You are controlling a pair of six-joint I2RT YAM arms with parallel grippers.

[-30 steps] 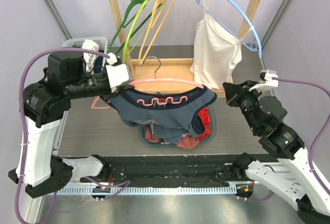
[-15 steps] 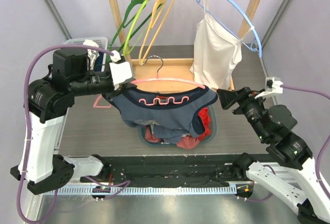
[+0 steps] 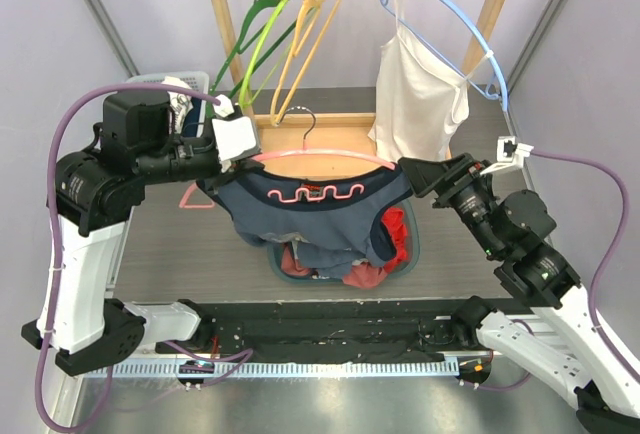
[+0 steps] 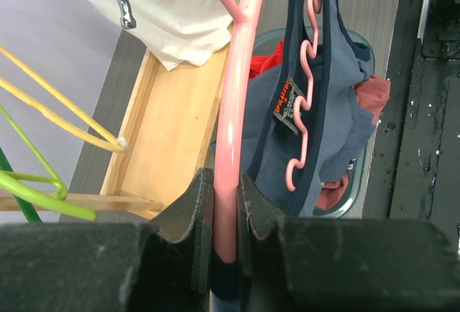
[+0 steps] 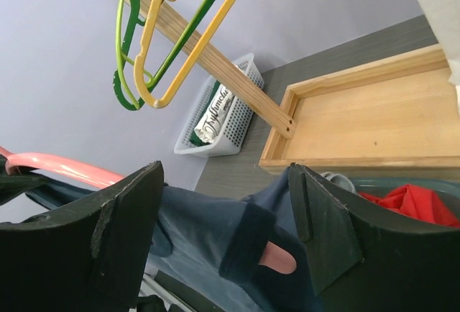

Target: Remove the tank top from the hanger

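A navy-blue cloth tank top (image 3: 320,209) hangs on a curved pink plastic hanger (image 3: 320,157), held in mid-air over a round teal laundry basket (image 3: 416,244) on the grey desk (image 3: 170,244). In the overhead view the hanger's long axis runs from 9 to 3 o'clock. At the 9 o'clock end the left pincer (image 4: 226,190) is clamped on the pink bar. At the 3 o'clock end the right pincer (image 5: 226,211), nearer the free shoulder, stands spread. The navy shoulder and the hanger's pink tip sit between its jaws, not yet gripped. The garment lies toward 9 o'clock from it, so a pull toward 3 o'clock looks the likely way to slide that shoulder off.
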